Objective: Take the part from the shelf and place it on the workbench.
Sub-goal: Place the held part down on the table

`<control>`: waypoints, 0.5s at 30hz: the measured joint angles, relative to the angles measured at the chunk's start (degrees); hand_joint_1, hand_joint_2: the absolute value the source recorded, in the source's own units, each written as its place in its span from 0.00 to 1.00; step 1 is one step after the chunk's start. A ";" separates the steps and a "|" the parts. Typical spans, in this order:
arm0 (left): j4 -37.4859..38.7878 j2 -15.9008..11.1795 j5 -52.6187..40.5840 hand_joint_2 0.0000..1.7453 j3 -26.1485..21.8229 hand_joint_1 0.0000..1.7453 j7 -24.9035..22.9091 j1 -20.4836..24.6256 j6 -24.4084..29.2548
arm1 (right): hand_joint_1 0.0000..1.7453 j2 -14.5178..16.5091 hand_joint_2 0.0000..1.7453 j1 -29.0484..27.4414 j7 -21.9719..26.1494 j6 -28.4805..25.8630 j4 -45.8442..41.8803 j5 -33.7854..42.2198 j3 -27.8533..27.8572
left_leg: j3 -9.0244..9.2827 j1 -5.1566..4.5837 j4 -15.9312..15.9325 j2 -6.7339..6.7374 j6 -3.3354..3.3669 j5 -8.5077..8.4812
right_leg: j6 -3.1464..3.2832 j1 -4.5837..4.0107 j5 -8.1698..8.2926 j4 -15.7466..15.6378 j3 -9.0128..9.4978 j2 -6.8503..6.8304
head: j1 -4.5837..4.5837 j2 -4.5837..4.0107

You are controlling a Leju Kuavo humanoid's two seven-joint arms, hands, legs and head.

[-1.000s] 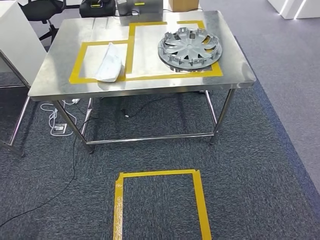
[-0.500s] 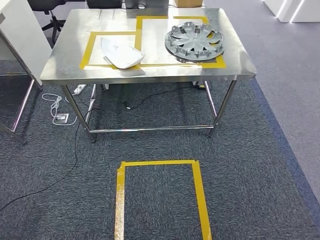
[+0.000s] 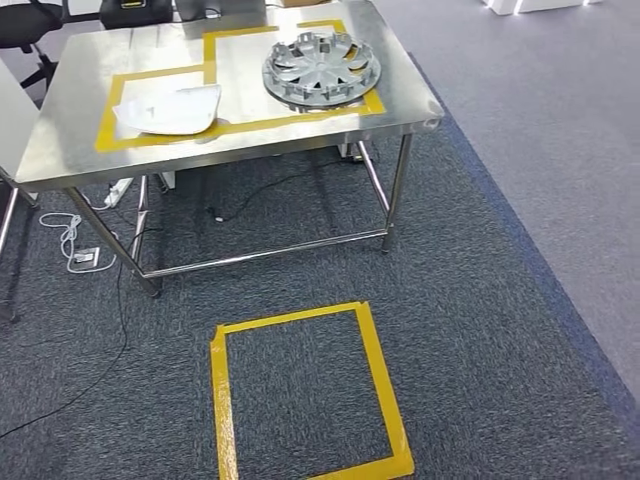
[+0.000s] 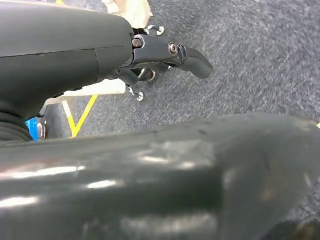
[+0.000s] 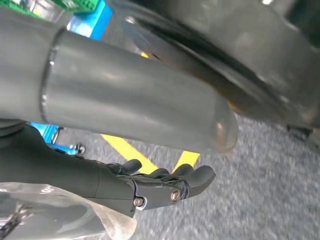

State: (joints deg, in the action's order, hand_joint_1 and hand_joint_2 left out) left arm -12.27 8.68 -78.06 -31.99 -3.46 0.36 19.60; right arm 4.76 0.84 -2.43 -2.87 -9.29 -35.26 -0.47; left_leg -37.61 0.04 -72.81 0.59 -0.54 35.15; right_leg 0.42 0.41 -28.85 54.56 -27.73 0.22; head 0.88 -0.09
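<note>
- The dark grey carpet covers the floor. The whole view has swung since a second ago, which is the camera's turn.
- The steel workbench now stands higher and further left in the head view.
- A yellow tape square is stuck to the carpet in front of the workbench, as before.
- A silver wheel cover lies flat in the right-hand taped frame on the workbench.
- The white part lies in the left taped frame, its right end at the tape strip. It looks broader and flatter than a second ago.
- The left hand hangs over the carpet, fingers stretched out and holding nothing.
- The right hand hangs likewise, its fingers loosely curled, empty.
- A white cable lies coiled under the workbench's left end.
</note>
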 joint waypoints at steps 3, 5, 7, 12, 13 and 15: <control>0.15 -0.02 -0.03 0.00 0.18 0.00 -0.03 0.03 -0.36 | 0.00 0.00 0.00 -0.09 -0.11 0.13 0.00 -0.17 -0.01 | 2.64 0.01 4.33 -0.85 0.46 -4.41 | -0.05 -0.11 0.02 0.71 -0.51 2.04 | 0.01 0.00; 0.20 -0.18 -0.03 0.00 0.25 0.00 -0.03 0.01 -0.49 | 0.00 0.06 0.00 0.07 -0.17 0.31 0.01 -0.20 -0.01 | 6.00 0.15 11.34 -3.71 1.21 -7.49 | -0.30 -0.14 -0.01 1.08 -1.14 3.42 | 0.08 0.00; 0.28 -0.35 -0.03 0.00 0.26 0.00 0.03 -0.06 -0.58 | 0.00 0.13 0.00 0.24 -0.26 0.49 0.01 -0.21 -0.01 | 7.08 0.16 14.10 -5.40 1.63 -7.98 | -0.93 0.05 0.24 1.36 -1.85 4.77 | -0.02 0.00; 0.31 -0.38 0.50 0.00 0.26 0.00 0.72 0.38 0.32 | 0.00 0.09 0.00 0.10 -0.45 0.61 0.00 -0.18 0.00 | 7.41 0.65 16.97 -1.90 2.39 -7.85 | -2.63 0.04 -2.25 5.97 -5.40 2.64 | 0.44 0.00; 0.31 -0.36 1.11 0.00 0.19 0.00 0.93 0.32 0.93 | 0.00 0.09 0.00 0.12 -0.48 0.58 0.00 -0.16 0.01 | 7.37 0.60 17.03 -1.16 2.51 -7.91 | -2.96 0.05 -4.01 9.54 -7.07 1.32 | 0.72 0.00; 0.31 -0.32 2.74 0.00 -0.25 0.00 1.22 0.15 2.06 | 0.00 0.09 0.00 0.11 -0.51 0.52 0.00 -0.12 0.01 | 7.29 0.51 16.96 0.61 2.58 -7.92 | -3.50 0.24 -6.69 16.66 -10.31 0.23 | 0.92 0.01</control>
State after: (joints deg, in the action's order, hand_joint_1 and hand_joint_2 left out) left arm -11.96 8.35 -75.32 -32.24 -2.23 0.51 21.66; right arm 4.85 0.96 -2.95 -2.35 -9.29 -35.38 -0.46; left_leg -30.32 0.55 -55.86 1.19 2.04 27.23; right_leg -3.08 0.65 -35.54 71.22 -38.04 0.45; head 1.80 -0.08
